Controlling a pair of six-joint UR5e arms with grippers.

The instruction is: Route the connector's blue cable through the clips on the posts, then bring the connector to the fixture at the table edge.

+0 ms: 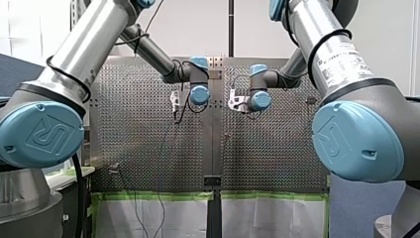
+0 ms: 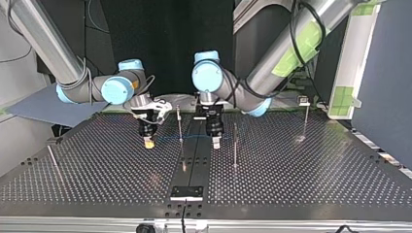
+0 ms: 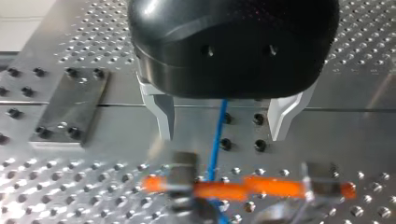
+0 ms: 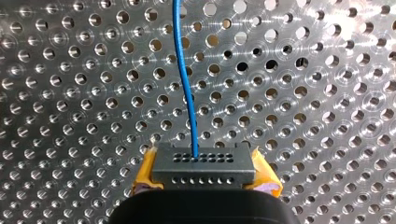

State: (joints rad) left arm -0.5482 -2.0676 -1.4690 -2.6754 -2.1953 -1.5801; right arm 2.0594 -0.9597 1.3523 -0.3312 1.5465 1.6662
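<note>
The connector (image 4: 204,168) is a black block clamped between the yellow pads (image 4: 145,171) of our right hand (image 2: 148,142). That hand hangs just above the table (image 2: 301,179), beside the centre post (image 2: 180,124), on that post's left in the top view. The blue cable (image 4: 187,84) leaves the connector's face and runs away over the perforated plate. In the top view a faint blue line goes from that hand across the centre post towards our left hand (image 3: 220,133), which hangs on the post's other side. Our left hand is spread wide, its 2 metal fingers (image 3: 163,114) well apart, with the cable passing between them and touching neither. Ahead of it lies a blurred orange and grey shape that we cannot identify.

We judge the task to be at an early stage. The cable crosses the centre post well below its top, and we cannot tell whether it sits in a clip there. 3 more posts stand out from the centre post: the near post (image 2: 235,145) just past our left hand, the far-right post (image 2: 306,119) and the far-left post (image 2: 52,160). We see no cable at the outer 2. The fixture (image 2: 187,192) lies in front of the centre post at the table edge, and the connector is well apart from it. So the routing looks largely undone, and the carry to the fixture is not yet begun.
</note>
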